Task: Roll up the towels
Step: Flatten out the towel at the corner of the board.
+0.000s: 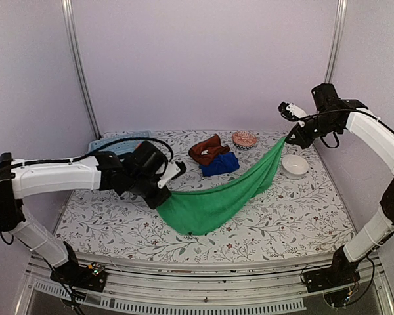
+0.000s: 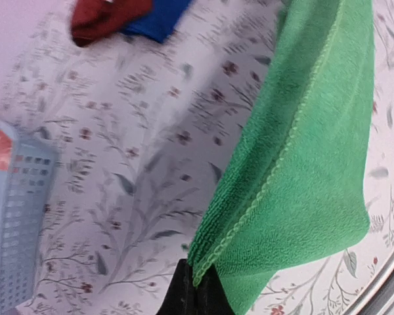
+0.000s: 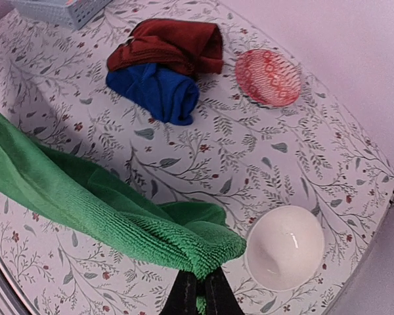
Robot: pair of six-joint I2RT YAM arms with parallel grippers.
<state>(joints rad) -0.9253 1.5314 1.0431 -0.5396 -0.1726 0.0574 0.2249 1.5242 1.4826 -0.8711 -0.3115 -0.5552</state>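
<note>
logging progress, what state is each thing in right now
green towel, unrolled, slung between both grippers
left gripper, shut on green towel
right gripper, shut on green towel
blue towel, bunched up
rust-brown towel, crumpled against blue towel
orange patterned bowl, on the table
white bowl, upright, empty

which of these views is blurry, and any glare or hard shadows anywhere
Left wrist view: the floral table and light blue slotted plastic basket look smeared, the plain green cloth towel close by is crisp. Right wrist view: sharp, one small glint inside the small white bowl. Top external view: soft even light, only a faint shadow under the towel.
</note>
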